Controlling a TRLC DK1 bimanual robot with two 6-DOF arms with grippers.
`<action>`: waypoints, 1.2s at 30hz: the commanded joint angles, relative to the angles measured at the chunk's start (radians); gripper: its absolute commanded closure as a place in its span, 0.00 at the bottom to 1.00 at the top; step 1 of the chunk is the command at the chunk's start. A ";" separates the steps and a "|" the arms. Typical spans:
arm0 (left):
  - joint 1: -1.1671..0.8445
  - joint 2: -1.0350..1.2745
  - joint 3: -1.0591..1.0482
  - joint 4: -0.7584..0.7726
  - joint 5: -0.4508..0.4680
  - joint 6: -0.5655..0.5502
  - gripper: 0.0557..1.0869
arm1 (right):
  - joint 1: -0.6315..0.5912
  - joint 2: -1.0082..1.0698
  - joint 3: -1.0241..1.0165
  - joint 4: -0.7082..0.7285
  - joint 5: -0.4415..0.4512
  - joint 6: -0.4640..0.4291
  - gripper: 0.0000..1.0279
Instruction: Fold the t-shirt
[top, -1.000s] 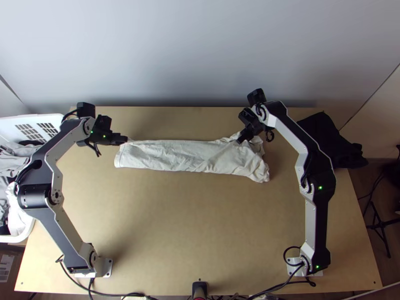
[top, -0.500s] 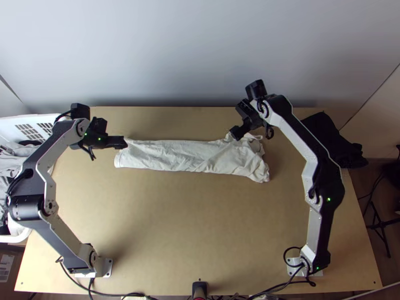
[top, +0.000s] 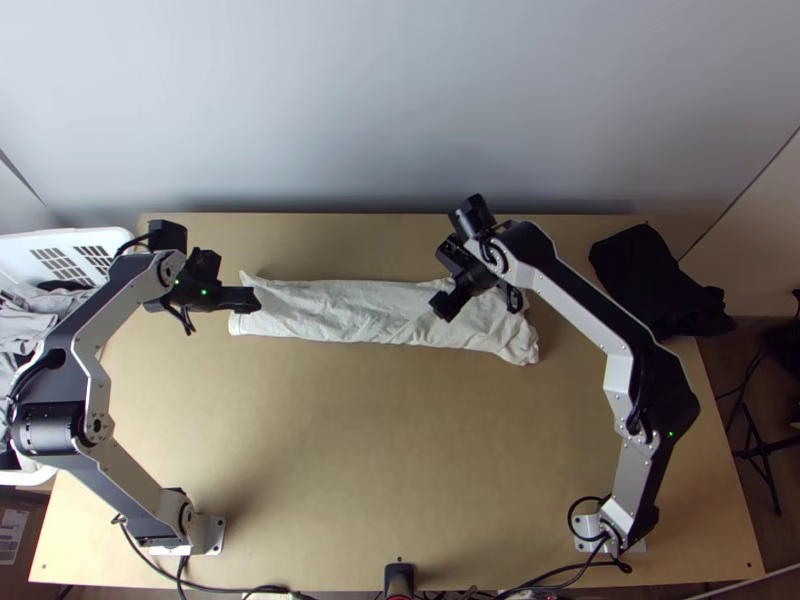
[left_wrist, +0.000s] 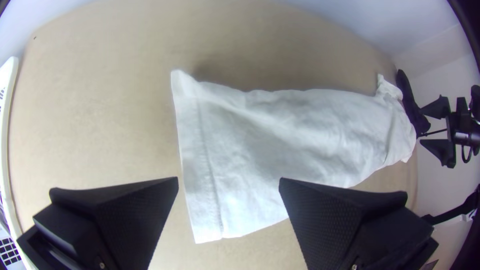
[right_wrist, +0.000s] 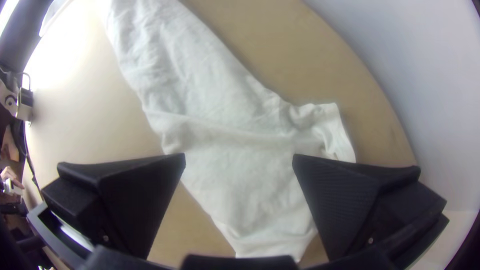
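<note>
The off-white t-shirt (top: 370, 312) lies as a long narrow folded strip across the table's far half, its right end rumpled. My left gripper (top: 256, 300) is over the strip's left end in the top view. In the left wrist view the left gripper (left_wrist: 228, 182) stands open above the straight hemmed end of the t-shirt (left_wrist: 260, 145), holding nothing. My right gripper (top: 440, 308) is above the right part of the strip. In the right wrist view the right gripper (right_wrist: 239, 159) is open too, the cloth (right_wrist: 240, 175) passing below and between its fingers.
At the left edge stands a white basket (top: 75, 240) with clothes in it. A dark cloth (top: 655, 275) lies at the table's far right corner. Bare wood of the table (top: 400, 450) stretches in front of the strip. A wall rises behind the table.
The right gripper has moved left and a little nearer along the strip. My left gripper has shifted slightly right and toward the near side. The strip's upper left corner is now uncovered; the cloth otherwise lies the same.
</note>
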 joint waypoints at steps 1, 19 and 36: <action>-0.021 0.034 -0.010 0.030 -0.012 -0.002 0.05 | 0.036 -0.034 -0.090 0.017 -0.001 0.006 0.03; -0.070 0.129 0.000 0.033 0.000 -0.029 0.46 | 0.027 -0.006 -0.133 0.054 -0.001 0.007 0.03; -0.138 -0.116 0.078 0.001 0.102 -0.074 0.97 | 0.017 0.073 -0.171 0.095 0.001 0.004 0.03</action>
